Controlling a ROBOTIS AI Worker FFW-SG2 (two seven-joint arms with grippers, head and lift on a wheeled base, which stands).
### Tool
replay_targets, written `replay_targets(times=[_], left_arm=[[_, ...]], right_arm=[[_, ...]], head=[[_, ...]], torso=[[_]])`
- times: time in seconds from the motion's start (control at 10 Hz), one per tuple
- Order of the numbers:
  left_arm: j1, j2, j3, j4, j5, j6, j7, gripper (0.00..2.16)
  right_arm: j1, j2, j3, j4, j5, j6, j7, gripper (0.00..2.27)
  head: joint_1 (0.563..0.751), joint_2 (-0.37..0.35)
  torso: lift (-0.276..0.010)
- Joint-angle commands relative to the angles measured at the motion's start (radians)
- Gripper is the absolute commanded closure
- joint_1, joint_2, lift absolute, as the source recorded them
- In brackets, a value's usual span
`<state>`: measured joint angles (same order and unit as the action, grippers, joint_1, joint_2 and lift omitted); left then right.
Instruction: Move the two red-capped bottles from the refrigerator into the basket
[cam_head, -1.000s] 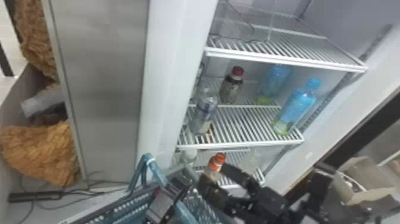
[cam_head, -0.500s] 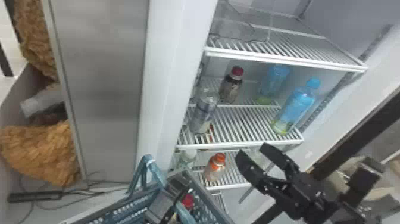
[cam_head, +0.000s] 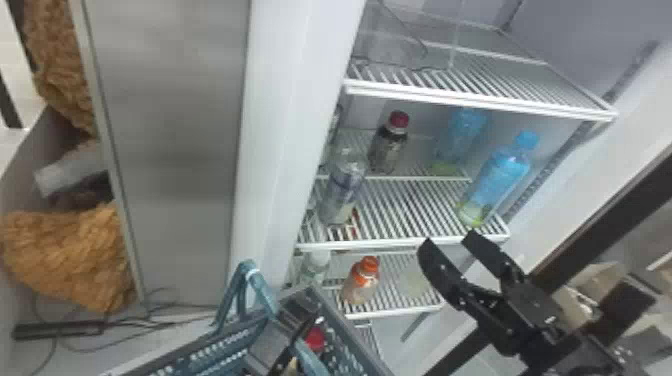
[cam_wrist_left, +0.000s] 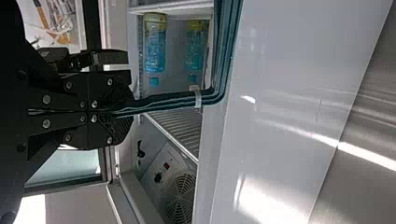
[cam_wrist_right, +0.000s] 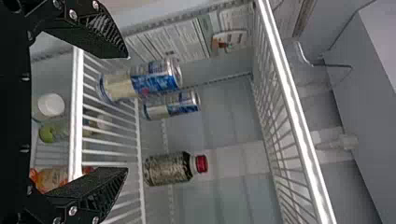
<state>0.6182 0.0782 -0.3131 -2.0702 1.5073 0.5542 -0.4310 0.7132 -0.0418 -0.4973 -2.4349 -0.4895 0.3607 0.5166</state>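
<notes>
One down, one to go, by my read: a red-capped bottle (cam_head: 315, 339) is already sitting in the basket (cam_head: 227, 350), the second (cam_head: 390, 145) is standing on the fridge's middle shelf (cam_head: 410, 242), nothing gripping it. Step in hand looks like the approach for that second pick. Right end effector (cam_head: 447, 240) is hanging in front of the shelves, fingers apart and empty. Left end effector (cam_wrist_left: 128, 111) is clamping the basket's handle (cam_wrist_left: 163, 100), which should be steadying it. Next move is needing the right one lined up on the bottle's body, then closing, backing out level under the upper shelf (cam_head: 480, 102) and lowering into the basket. Cans (cam_wrist_right: 140, 81) are standing near, so sideways sweep is risking a knock.
</notes>
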Motion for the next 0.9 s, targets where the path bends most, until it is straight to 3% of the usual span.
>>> replay_targets(times=[0.0, 0.8], left_arm=[[-0.002, 0.000, 0.000, 0.000, 0.000, -0.002, 0.000, 1.20], [-0.007, 0.000, -0.002, 0.002, 0.006, -0.004, 0.000, 1.20]], right_arm=[[-0.028, 0.000, -0.005, 0.033, 0.013, -0.037, -0.013, 0.16], [-0.276, -0.010, -0.005, 0.267, 0.107, -0.108, -0.063, 0.16]], head=[[0.695, -0.350], [0.695, -0.350]], torso=[[0.000], [0.000]])
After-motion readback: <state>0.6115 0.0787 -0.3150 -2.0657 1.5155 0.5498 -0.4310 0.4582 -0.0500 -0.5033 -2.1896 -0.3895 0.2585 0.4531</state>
